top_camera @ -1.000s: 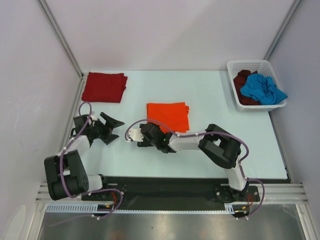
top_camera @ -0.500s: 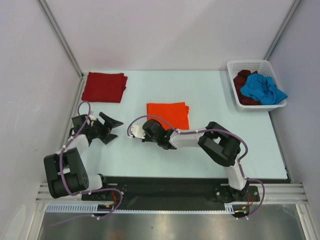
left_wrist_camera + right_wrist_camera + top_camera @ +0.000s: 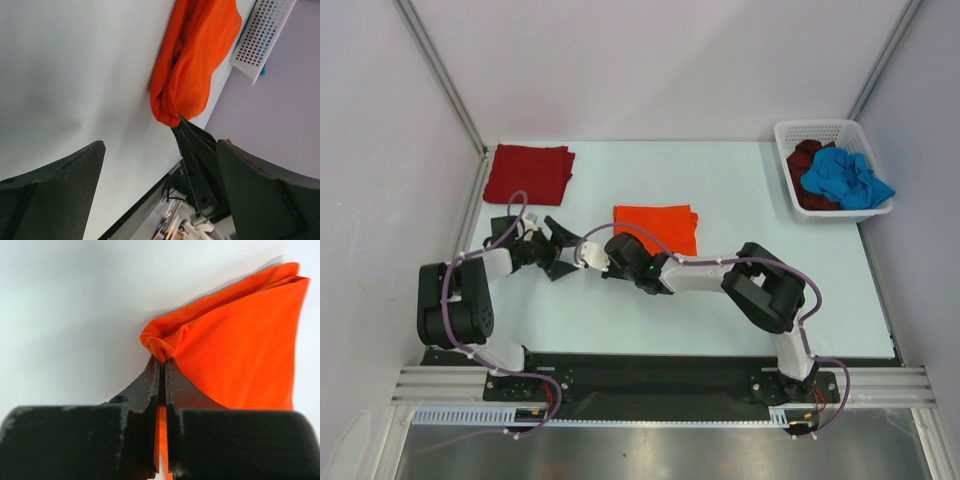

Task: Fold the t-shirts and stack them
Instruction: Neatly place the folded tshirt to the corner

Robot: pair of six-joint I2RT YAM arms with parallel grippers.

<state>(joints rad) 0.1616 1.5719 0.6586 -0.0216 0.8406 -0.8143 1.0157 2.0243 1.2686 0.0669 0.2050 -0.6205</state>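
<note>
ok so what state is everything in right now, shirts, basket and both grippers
orange t-shirt: folded, near left corner pinched
dark red t-shirt: folded flat, nothing touching it
blue t-shirt: crumpled in the basket
dark maroon t-shirt: crumpled in the basket, partly under the blue one
basket: upright, holding two shirts
left gripper: open, empty
right gripper: shut on the orange t-shirt's corner

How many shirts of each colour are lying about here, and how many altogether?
orange shirt: 1
dark red shirt: 1
blue shirt: 1
dark maroon shirt: 1, as far as shows
Total: 4
</note>
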